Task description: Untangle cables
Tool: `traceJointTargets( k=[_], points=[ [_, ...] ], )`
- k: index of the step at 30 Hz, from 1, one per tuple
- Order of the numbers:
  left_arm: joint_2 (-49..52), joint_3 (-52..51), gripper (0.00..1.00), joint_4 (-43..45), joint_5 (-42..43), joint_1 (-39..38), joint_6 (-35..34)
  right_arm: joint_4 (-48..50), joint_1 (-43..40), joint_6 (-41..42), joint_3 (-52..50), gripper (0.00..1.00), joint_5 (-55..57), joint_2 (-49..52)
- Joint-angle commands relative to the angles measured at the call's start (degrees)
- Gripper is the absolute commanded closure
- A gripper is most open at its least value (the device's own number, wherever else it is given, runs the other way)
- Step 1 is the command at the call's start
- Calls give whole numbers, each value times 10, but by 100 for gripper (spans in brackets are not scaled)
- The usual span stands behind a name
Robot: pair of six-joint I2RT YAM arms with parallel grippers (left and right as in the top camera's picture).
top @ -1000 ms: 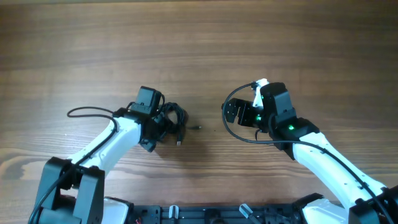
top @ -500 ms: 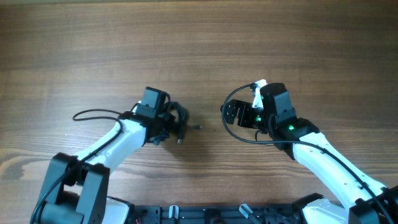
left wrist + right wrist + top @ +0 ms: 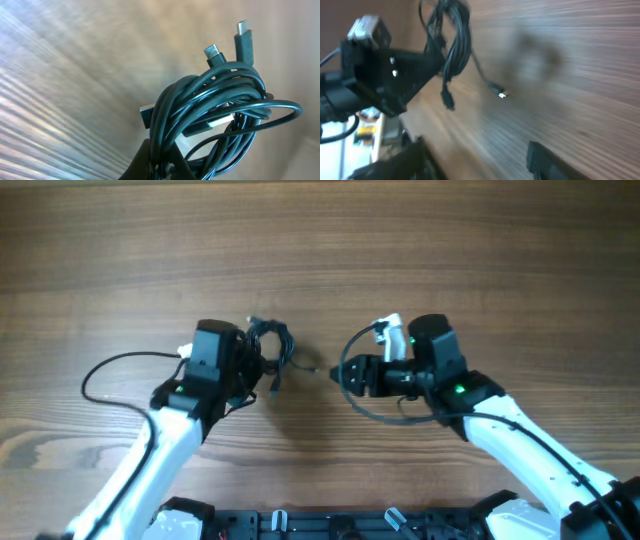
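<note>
The cables (image 3: 272, 343) are a bunch of thin dark cords in loose loops, just left of the table's middle. My left gripper (image 3: 256, 361) is shut on the bunch's lower strands. In the left wrist view the loops (image 3: 215, 105) rise from the closed jaws of the left gripper (image 3: 162, 167), with two plug ends (image 3: 243, 35) sticking up. One loose plug end (image 3: 318, 370) trails to the right. My right gripper (image 3: 338, 376) is open a short way right of it with nothing between its fingers. The right wrist view shows the hanging cables (image 3: 455, 45) ahead of the right gripper (image 3: 480, 162).
A thicker black arm cable (image 3: 110, 375) loops out on the wood to the left of the left arm. Another arm cable (image 3: 375, 412) curves under the right wrist. The wooden table (image 3: 320, 250) runs on behind both arms.
My left gripper has closed on the cable bunch and carried it up. The right arm has moved left toward the bunch, its jaws somewhat narrower.
</note>
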Motion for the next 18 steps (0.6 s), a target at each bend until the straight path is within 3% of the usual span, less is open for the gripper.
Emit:
traceJointTargets(
  k=[1,6,10,14,18],
  points=[
    [-44,3,96,1,4,3,-17,65,62,64,3,45,30,8],
    [-49,3,96,1,48,3,-160,160,151,103,3,41,144,50],
    [-49,3,96,1,71,3,-264,198,169,103,3,47,181,90],
    [-49,3,96,1,101,3,-280,210,169,101,3,59,183,100],
    [-48,3,96,1,104,3,-281,225,168,100,3,88,155,100]
  ],
)
